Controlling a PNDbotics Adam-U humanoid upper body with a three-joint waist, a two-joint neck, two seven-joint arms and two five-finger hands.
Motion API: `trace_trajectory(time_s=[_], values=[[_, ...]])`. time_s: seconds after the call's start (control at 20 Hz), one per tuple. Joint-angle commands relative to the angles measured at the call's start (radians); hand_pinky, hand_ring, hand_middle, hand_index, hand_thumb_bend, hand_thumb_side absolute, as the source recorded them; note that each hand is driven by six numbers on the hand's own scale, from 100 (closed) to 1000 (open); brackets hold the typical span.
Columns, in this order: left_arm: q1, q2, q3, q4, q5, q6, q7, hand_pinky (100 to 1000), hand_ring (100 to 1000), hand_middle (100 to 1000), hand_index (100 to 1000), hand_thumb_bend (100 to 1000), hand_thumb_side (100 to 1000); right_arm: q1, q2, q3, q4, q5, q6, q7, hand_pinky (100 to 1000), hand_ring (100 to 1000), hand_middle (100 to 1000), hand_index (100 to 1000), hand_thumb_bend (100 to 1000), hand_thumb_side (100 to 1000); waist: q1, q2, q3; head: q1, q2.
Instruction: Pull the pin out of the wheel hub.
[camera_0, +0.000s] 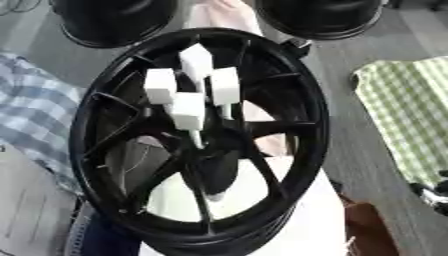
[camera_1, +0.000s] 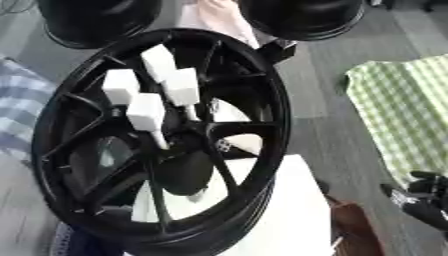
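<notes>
Wheel: glossy black spoked wheel hub (camera_0: 199, 145) stands tilted on a white block-like stand (camera_1: 280, 215); we take it as our landmark.
Pins: four white pins with square block heads (camera_0: 194, 92) stick out of the hub's centre on thin white stems, clustered close together; one head sits lowest, nearest us (camera_0: 187, 111).
Progress: we judge the task not yet begun — every pin we can see is seated, and nothing touches any of them.
Right hand: black robot hand (camera_1: 422, 196) shows well to the right of the wheel at the picture's edge, apart from it; we see it hold nothing, but cannot tell how far its fingers are spread.
Left hand: we see none in either view.
What is left: reach to the hub's centre, take one block head, draw it straight out along its stem.
Materials: the rim looks like smooth painted metal, the heads matte and sharp-cornered.
Surroundings: green checked cloth (camera_0: 411, 110) right of the wheel, blue checked cloth (camera_0: 35, 110) left of it, two more dark wheels (camera_0: 114, 20) behind it.
</notes>
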Motion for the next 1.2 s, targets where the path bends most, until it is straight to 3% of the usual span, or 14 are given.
trace_trajectory(time_s=[0.05, 0.25, 0.5, 0.85, 1.2], values=[[-0.091, -0.002, -0.06, 0.05, -0.062, -0.058, -0.154, 791, 751, 688, 827, 325, 448, 0.002, -0.036, -0.007, -0.02, 0.007, 0.001, -0.003, 486, 614, 501, 676, 658, 155, -0.003, -0.019, 0.002, -0.005, -0.005], [-0.18, -0.07, -0.112, 0.14, -0.109, -0.117, -0.316, 822, 793, 733, 859, 432, 524, 0.004, -0.036, -0.006, -0.019, 0.009, 0.0, -0.001, 487, 614, 501, 676, 658, 153, -0.003, -0.021, 0.002, -0.002, -0.008], [-0.238, -0.141, -0.136, 0.255, -0.129, -0.153, -0.458, 843, 815, 716, 863, 552, 484, 0.002, -0.035, -0.003, -0.018, 0.011, 0.0, 0.002, 487, 614, 501, 676, 659, 152, -0.004, -0.022, -0.002, 0.003, -0.01], [-0.262, -0.206, -0.149, 0.384, -0.172, -0.194, -0.486, 869, 834, 728, 851, 702, 467, -0.002, -0.035, 0.001, -0.017, 0.009, 0.0, 0.006, 486, 614, 500, 676, 659, 151, -0.005, -0.023, -0.008, 0.008, -0.008], [-0.255, -0.225, -0.175, 0.441, -0.211, -0.247, -0.486, 876, 824, 745, 859, 718, 514, -0.006, -0.034, 0.003, -0.017, 0.008, 0.0, 0.008, 485, 613, 500, 675, 659, 150, -0.005, -0.022, -0.012, 0.011, -0.007]])
